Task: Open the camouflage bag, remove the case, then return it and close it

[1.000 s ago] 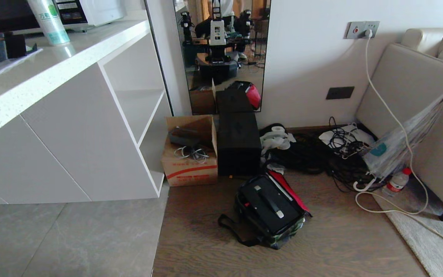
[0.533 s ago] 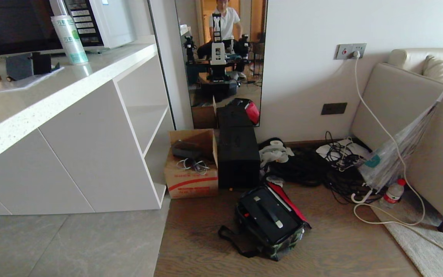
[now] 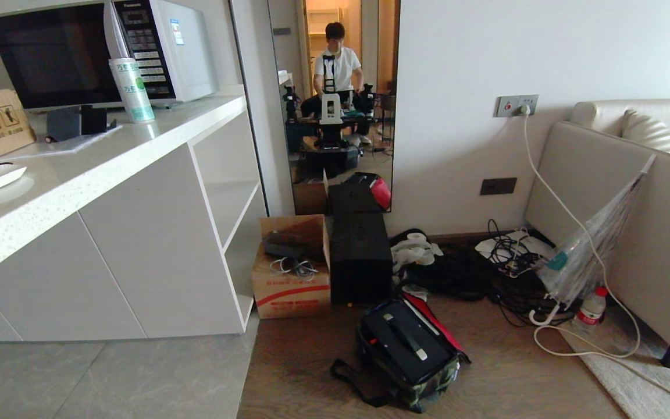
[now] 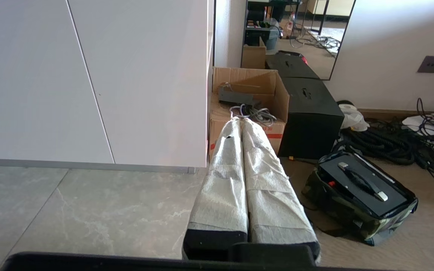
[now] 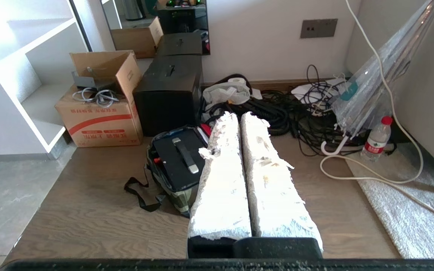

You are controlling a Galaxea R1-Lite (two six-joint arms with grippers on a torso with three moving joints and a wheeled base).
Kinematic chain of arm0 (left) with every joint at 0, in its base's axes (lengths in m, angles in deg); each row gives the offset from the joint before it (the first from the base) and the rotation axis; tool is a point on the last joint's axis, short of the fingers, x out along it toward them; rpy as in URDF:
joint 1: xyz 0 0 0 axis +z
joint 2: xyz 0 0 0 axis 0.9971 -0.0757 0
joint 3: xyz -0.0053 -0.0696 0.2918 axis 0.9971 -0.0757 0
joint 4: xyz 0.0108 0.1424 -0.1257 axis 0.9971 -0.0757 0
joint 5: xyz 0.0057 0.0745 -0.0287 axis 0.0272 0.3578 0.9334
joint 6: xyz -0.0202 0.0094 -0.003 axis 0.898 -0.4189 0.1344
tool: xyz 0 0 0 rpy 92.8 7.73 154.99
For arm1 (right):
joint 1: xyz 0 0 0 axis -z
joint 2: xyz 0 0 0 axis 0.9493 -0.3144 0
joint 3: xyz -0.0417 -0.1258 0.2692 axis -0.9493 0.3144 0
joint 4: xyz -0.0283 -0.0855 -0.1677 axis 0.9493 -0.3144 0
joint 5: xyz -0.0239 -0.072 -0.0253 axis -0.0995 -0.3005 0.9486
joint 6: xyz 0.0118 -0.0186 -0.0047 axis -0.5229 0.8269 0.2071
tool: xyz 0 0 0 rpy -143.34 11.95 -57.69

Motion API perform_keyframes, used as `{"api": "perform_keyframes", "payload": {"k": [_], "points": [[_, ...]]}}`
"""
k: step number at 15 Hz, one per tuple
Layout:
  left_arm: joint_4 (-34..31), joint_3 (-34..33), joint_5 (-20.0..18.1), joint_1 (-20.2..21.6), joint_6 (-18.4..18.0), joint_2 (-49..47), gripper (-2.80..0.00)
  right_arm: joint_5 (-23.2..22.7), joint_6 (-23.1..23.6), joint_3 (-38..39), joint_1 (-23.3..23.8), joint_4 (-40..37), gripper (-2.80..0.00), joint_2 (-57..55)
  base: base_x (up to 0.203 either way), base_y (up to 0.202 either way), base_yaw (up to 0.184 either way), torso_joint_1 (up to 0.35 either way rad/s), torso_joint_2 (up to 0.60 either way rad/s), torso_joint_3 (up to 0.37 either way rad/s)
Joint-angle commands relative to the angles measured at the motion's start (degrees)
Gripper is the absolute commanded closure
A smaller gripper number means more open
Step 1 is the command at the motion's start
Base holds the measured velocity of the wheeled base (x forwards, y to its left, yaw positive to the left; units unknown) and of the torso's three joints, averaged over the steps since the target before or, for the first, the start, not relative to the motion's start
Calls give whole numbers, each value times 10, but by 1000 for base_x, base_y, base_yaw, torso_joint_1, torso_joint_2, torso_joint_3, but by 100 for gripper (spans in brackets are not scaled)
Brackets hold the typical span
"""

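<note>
Both hands pressed together, empty: left hand [image 4: 241,122], right hand [image 5: 239,117], absent from head view. Ahead, white bench [image 3: 137,151]; brown cardboard carton [image 3: 291,288] beside tall black box [image 3: 361,265]. Nearer, open camouflage fabric bag [image 3: 422,387] on wood floor [image 3: 515,378], flat black case [image 3: 407,340] inside.

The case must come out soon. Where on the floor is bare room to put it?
Bare wood lies left of the camouflage bag, below the carton, and right of the bag up to the rug. Behind the bag, the cables crowd the floor.
</note>
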Motion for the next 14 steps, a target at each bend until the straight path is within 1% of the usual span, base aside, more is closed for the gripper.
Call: {"api": "perform_keyframes", "payload": {"k": [1, 14], "points": [[0, -6, 0, 0, 1, 0, 0, 0, 0, 0, 0, 0, 0, -1, 0, 0, 0, 2, -2, 41], [0, -6, 0, 0, 1, 0, 0, -1, 3, 0, 0, -6, 0, 0, 0, 0, 0, 0, 0, 0]]}}
